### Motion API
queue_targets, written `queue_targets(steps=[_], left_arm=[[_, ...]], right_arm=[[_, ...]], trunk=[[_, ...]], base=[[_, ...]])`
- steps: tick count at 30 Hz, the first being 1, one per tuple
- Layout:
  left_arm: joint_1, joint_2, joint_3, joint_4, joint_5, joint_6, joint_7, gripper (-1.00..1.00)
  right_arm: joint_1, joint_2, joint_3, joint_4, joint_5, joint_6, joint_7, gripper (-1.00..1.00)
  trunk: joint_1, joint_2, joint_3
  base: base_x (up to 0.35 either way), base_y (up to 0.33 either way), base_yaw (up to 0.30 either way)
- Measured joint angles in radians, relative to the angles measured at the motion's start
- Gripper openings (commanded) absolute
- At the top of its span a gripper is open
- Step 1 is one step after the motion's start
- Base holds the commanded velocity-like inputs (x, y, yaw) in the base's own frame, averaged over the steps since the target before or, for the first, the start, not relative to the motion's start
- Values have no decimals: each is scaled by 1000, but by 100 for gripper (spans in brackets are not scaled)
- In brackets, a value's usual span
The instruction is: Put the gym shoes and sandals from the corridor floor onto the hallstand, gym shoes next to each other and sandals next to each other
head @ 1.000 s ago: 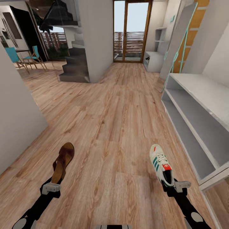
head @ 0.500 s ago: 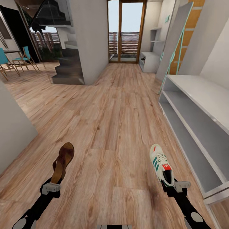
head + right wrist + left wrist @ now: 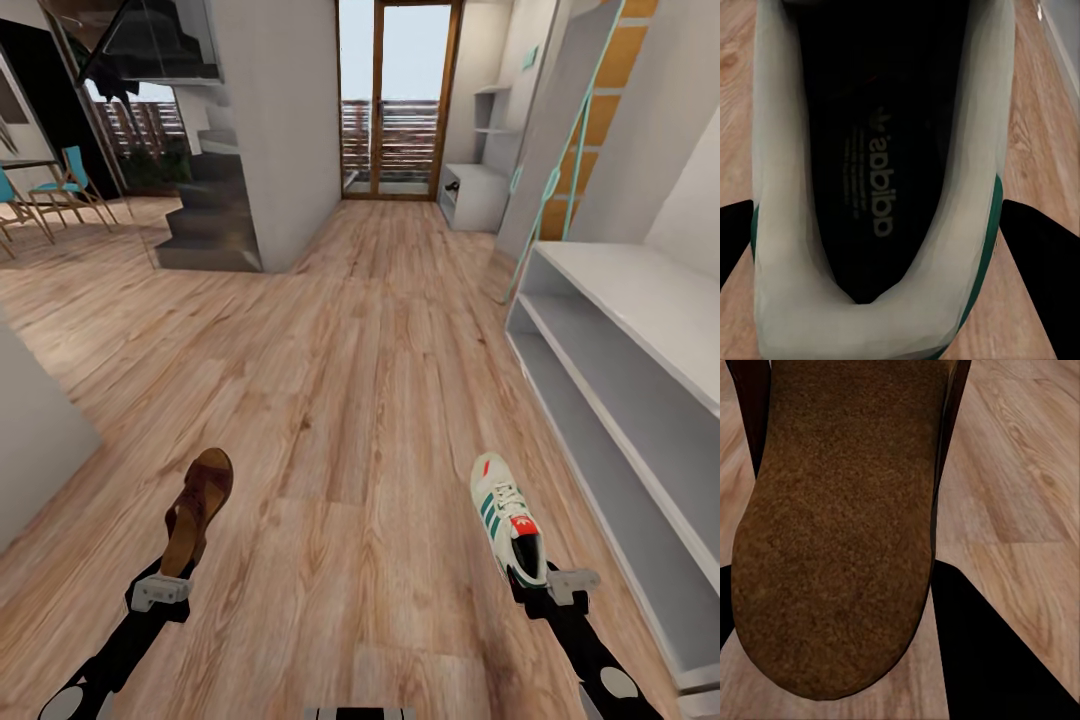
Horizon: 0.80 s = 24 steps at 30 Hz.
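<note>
Our left gripper (image 3: 160,592) clamps the dark brown leather sandal (image 3: 198,510) at 7 o'clock; our right gripper (image 3: 553,585) clamps the cream-white green-striped sneaker (image 3: 508,518) at 5 o'clock; pale grey shoe rack (image 3: 640,290) at 3 o'clock.

Both arms reach forward, low and well apart. The left gripper (image 3: 183,575) is clamped on a sandal (image 3: 199,509) at its heel. The right gripper (image 3: 535,585) grips a gym shoe (image 3: 507,516), its heel between the jaws.

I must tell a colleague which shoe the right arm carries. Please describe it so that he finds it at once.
Start at the long pale grey shoe rack along the corridor's right side. Just left of its near end, over the wood floor, the right gripper holds a gym shoe by its heel. It is cream-white with green stripes, unlike the brown sandal.
</note>
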Motion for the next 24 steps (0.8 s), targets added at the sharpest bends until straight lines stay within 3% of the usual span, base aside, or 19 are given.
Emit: queue_targets(steps=[5,15,24], left_arm=[[0,0,0,0,0,0,1,-100],[0,0,0,0,0,0,1,-100],[0,0,5,0,1,1,1,-100]], right_arm=[[0,0,0,0,0,0,0,-100],[0,0,0,0,0,0,0,-100],[0,0,0,0,0,0,0,-100]], trunk=[[0,0,0],[0,0,6],[0,0,8]], base=[[324,0,-73],[324,0,-212],[324,55,-60]])
